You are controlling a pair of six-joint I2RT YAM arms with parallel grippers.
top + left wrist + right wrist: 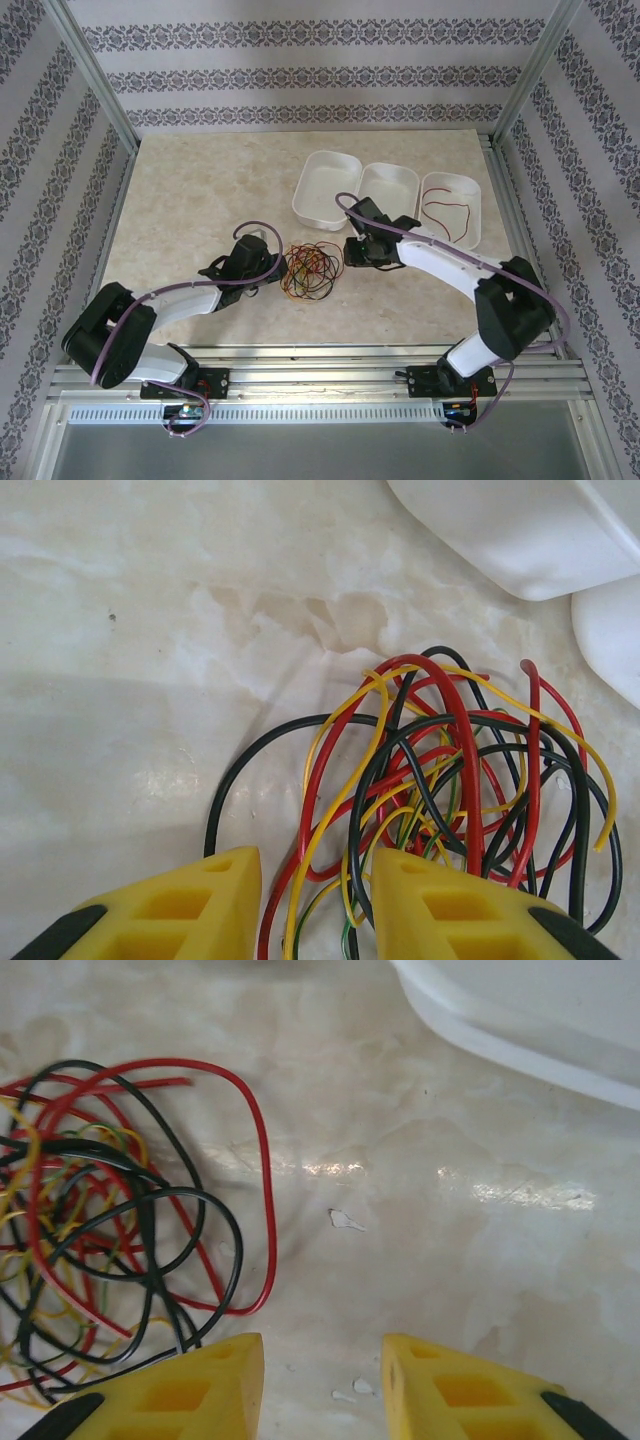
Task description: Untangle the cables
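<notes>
- The cables (310, 268) lie in one messy heap of red, yellow and dark loops on the counter (190, 190). The heap is near the middle, between my two arms.
- My left arm (190, 295) comes in from the left. My left jaws sit right at the left side of the heap.
- From my left wrist I see the cables (440, 780) up close. My left jaws are apart. Some red and yellow strands run down through the gap between my two yellow fingers (190, 910). The fingers are not squeezing them.
- My right arm (450, 265) comes in from the right. My right jaws sit just beside the right side of the heap.
- From my right wrist the cables (110, 1220) are off to the left. My right jaws are apart too, and I see bare counter in the gap. A black loop runs up to the edge of one yellow finger (190, 1390). I cannot tell if it touches.
- Three white trays (325, 190) sit side by side at the far side of the counter.
- The tray on the right holds one red cable (447, 215). It lies there alone, well apart from the heap.
</notes>
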